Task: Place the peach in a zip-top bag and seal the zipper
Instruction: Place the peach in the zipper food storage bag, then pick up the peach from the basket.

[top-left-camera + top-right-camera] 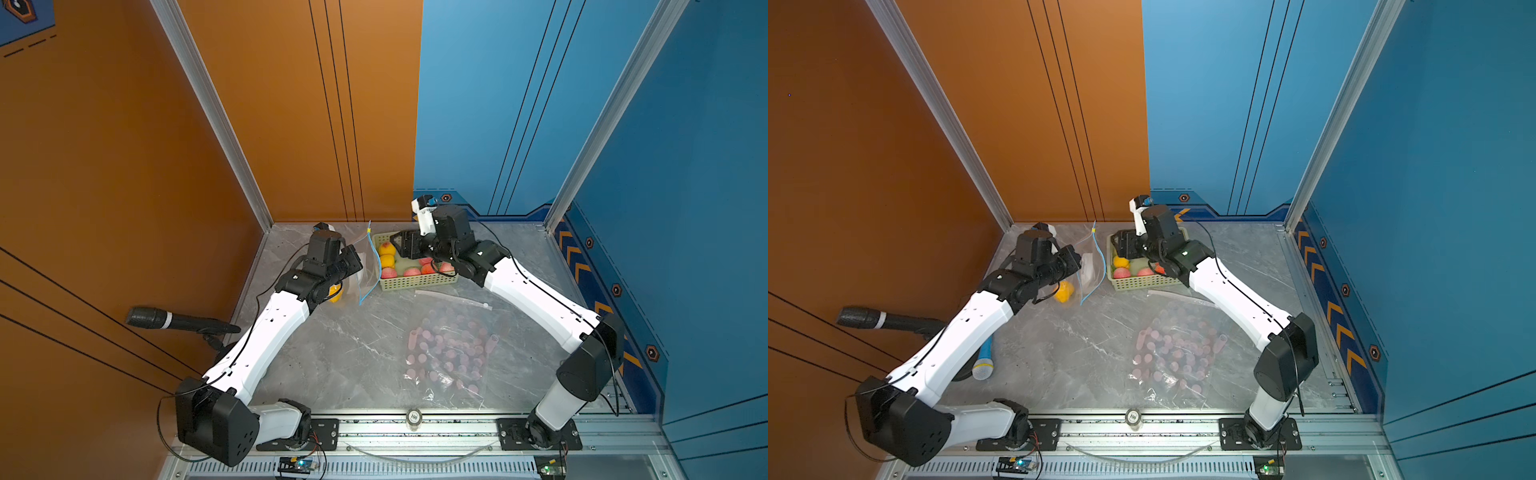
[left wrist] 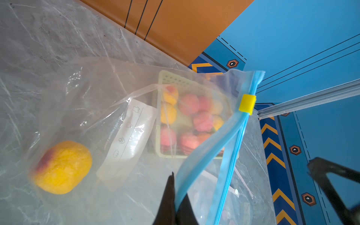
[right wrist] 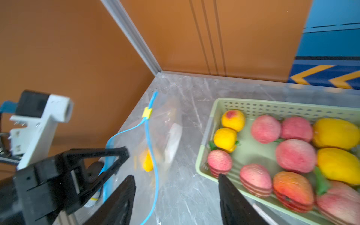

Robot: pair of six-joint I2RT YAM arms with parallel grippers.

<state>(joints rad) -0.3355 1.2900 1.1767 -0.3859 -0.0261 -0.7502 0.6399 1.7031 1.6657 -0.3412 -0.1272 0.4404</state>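
In both top views the table fills the lower middle of the frame. My left gripper is just left of centre, at the bag. The peach sits inside the bag, partly hidden under the left arm. Just right of the bag is the basket of fruit. My right gripper hangs over the basket's left end. I can't tell its finger spacing from up here.

On the left wrist view, my left gripper has its fingers pinched tight on the bag's blue zip strip. Beyond that pinch the two sides of the strip stand apart as far as the yellow slider, where they meet. The peach lies deep in the bag beside a white label. The basket shows through the plastic.

On the right wrist view, my right gripper has its fingers spread wide with nothing between them, over bare table between the bag and the basket. The peach shows blurred behind the strip.
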